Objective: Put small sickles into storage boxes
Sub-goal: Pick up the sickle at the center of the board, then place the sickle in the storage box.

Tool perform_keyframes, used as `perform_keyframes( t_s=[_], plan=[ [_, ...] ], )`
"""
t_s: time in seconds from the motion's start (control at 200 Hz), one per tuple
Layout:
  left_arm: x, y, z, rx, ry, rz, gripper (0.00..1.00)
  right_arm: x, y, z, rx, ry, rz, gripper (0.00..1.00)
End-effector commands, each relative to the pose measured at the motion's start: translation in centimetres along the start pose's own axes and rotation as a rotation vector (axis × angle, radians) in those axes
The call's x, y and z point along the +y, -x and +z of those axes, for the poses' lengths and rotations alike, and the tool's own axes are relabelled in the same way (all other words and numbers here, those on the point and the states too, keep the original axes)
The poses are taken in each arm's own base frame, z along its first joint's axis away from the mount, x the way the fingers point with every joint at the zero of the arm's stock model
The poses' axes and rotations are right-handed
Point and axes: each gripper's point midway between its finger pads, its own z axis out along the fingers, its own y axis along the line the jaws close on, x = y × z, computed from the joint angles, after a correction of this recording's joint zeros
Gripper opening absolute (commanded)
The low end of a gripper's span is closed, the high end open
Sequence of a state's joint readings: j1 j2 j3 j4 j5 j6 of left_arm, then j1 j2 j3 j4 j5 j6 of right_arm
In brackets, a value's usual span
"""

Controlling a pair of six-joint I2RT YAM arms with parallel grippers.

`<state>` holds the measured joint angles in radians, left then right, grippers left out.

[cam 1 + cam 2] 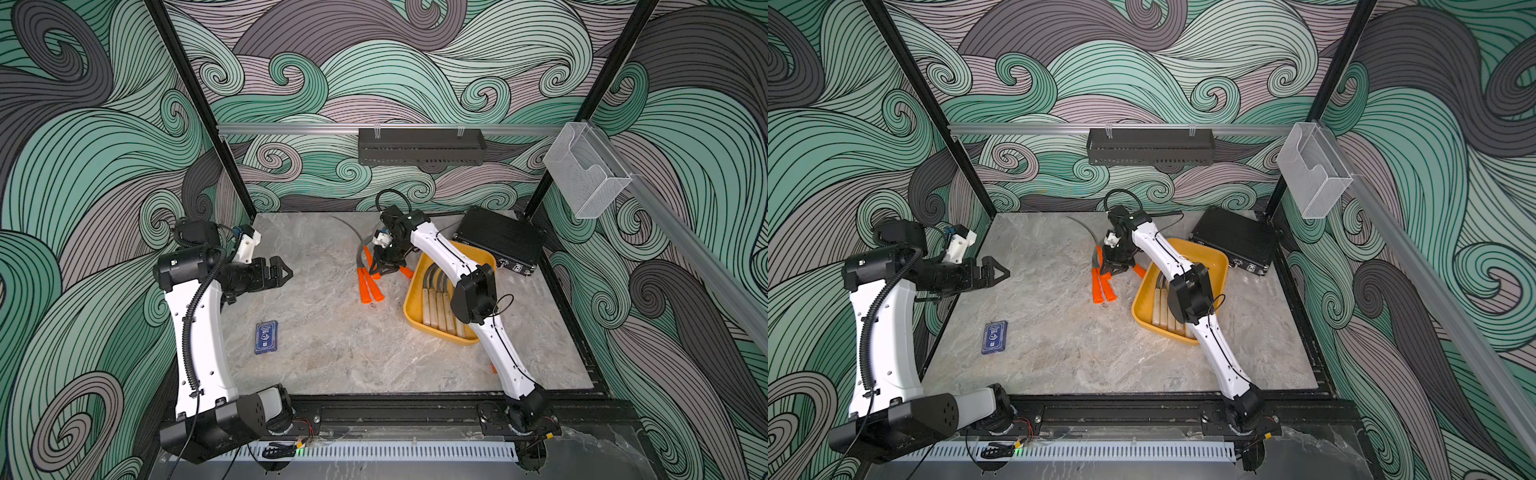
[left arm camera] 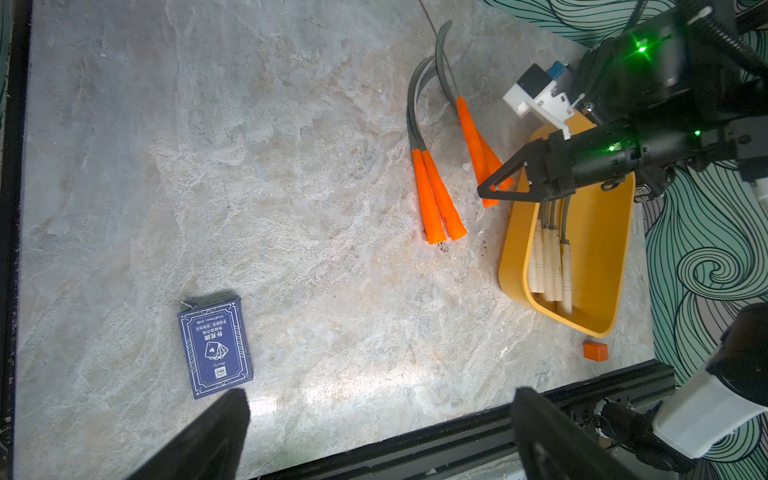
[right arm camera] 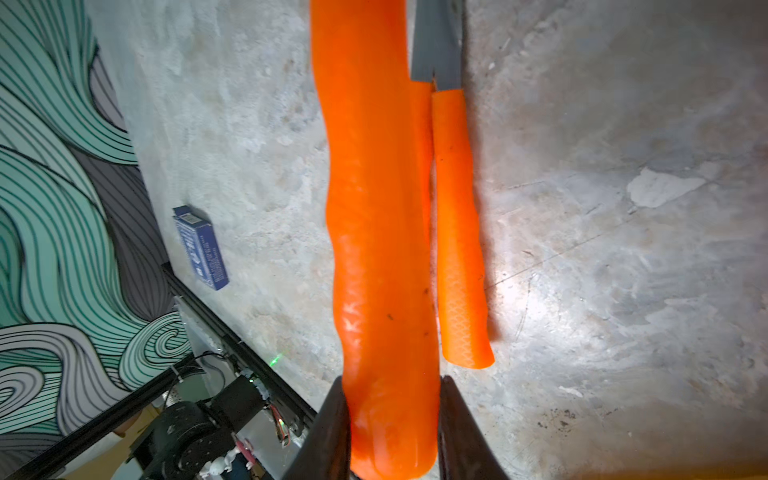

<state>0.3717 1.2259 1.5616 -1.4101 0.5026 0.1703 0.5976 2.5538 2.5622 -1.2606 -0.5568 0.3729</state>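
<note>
My right gripper is shut on the thick end of an orange-handled small sickle, just left of the yellow storage box. Two more orange-handled sickles lie side by side on the table beside it, grey blades curving toward the back wall. Several wooden-handled sickles lie inside the box, partly hidden by the right arm. My left gripper hangs open at the far left, holding nothing.
A blue card box lies front left. A black ribbed case stands behind the storage box. A small orange cube sits by the box's near end. A clear bin and a black shelf hang on the walls.
</note>
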Motion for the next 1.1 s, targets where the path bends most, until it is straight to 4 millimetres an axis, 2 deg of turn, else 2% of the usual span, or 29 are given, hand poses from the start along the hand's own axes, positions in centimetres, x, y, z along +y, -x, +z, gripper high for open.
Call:
perform_keyframes(
  t_s=[0.0,0.3,0.575,0.73,1.096],
  plan=[
    [-0.7,1.0,-1.4,-0.063,-0.004,0.013,0.99,2.3,0.0,-2.5,-0.035,0.078,-0.011,0.00],
    [-1.5,2.6,-2.8,-0.112,-0.018,0.002,0.99,3.8,-1.1,-4.5,-0.043,0.139,-0.004,0.00],
    [-2.1,3.8,-3.9,-0.140,-0.024,0.017,0.99,4.4,-3.7,-6.8,-0.055,0.157,-0.007,0.00],
    [-2.2,3.9,-4.2,-0.137,-0.025,0.039,0.99,4.1,-6.1,-8.2,-0.055,0.155,-0.006,0.00],
    [-3.0,4.1,-4.3,-0.138,-0.074,0.043,0.98,1.4,-13.5,-11.2,-0.090,0.142,0.065,0.00]
  ],
)
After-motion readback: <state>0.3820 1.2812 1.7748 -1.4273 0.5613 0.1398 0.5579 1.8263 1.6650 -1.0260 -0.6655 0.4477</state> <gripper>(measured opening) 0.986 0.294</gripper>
